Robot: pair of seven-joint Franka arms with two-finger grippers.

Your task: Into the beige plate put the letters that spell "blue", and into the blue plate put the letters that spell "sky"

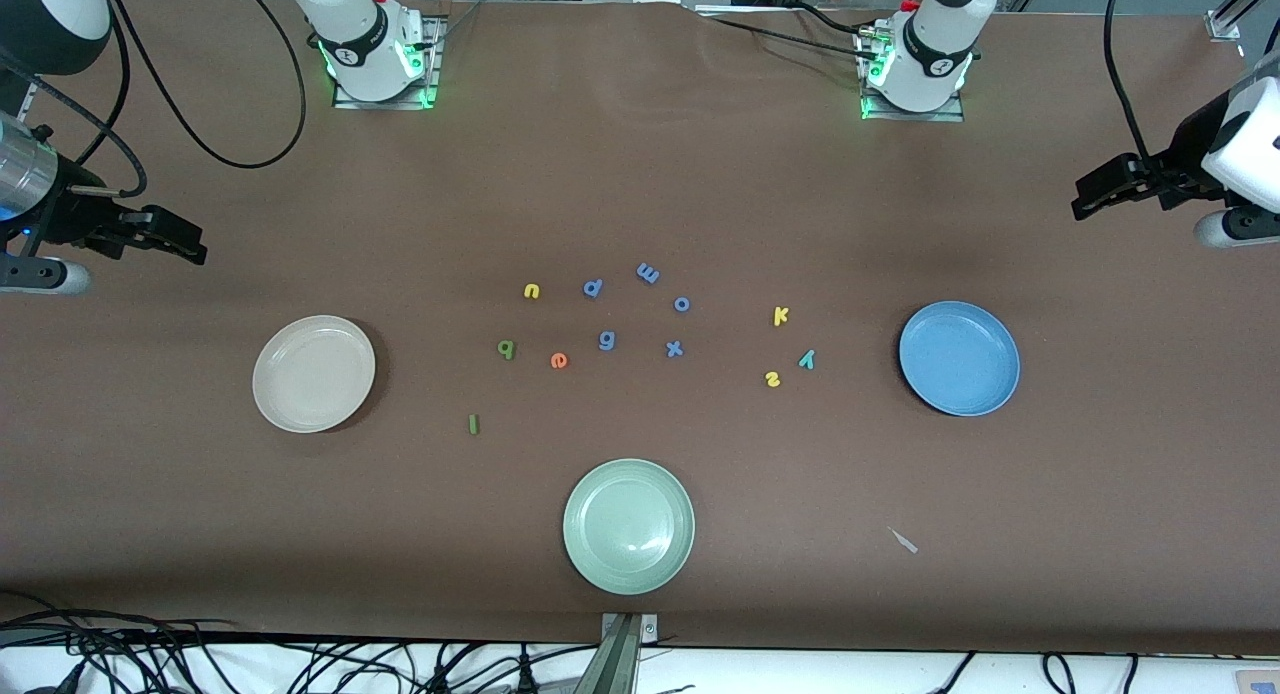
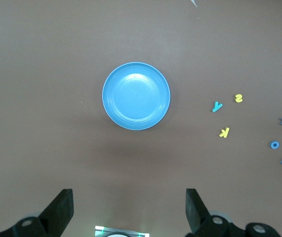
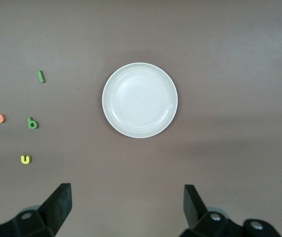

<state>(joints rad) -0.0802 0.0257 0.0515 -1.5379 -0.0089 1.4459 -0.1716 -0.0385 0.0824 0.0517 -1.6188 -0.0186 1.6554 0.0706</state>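
Front view, plates: the beige plate (image 1: 313, 373) lies toward the right arm's end of the table, the blue plate (image 1: 959, 358) toward the left arm's end; both bare, as is a pale green plate (image 1: 628, 525) nearest the camera.
Front view, "blue" letters: green b (image 1: 507, 349), orange e (image 1: 559, 360), yellow u (image 1: 531, 291) and green l (image 1: 474, 425) sit loose at about three o'clock of the beige plate; the l's long axis runs twelve to six.
Front view, "sky" letters: yellow k (image 1: 781, 316), teal y (image 1: 806, 359) and yellow s (image 1: 772, 378) cluster at nine o'clock of the blue plate.
Front view, distractors: periwinkle letters (image 1: 640, 309) lie between the two groups.
Front view, grippers: the right gripper (image 1: 170, 239) hangs at the table's edge past the beige plate; the left gripper (image 1: 1100, 194) likewise past the blue plate.
Left wrist view: jaws spread wide, nothing held; blue plate straight ahead at twelve o'clock, s, k, y at about two o'clock.
Right wrist view: jaws spread wide, empty; beige plate at twelve o'clock, l, b, e, u at ten o'clock.
Judgement: each arm is the nearer one to its own word; nothing is sorted yet.
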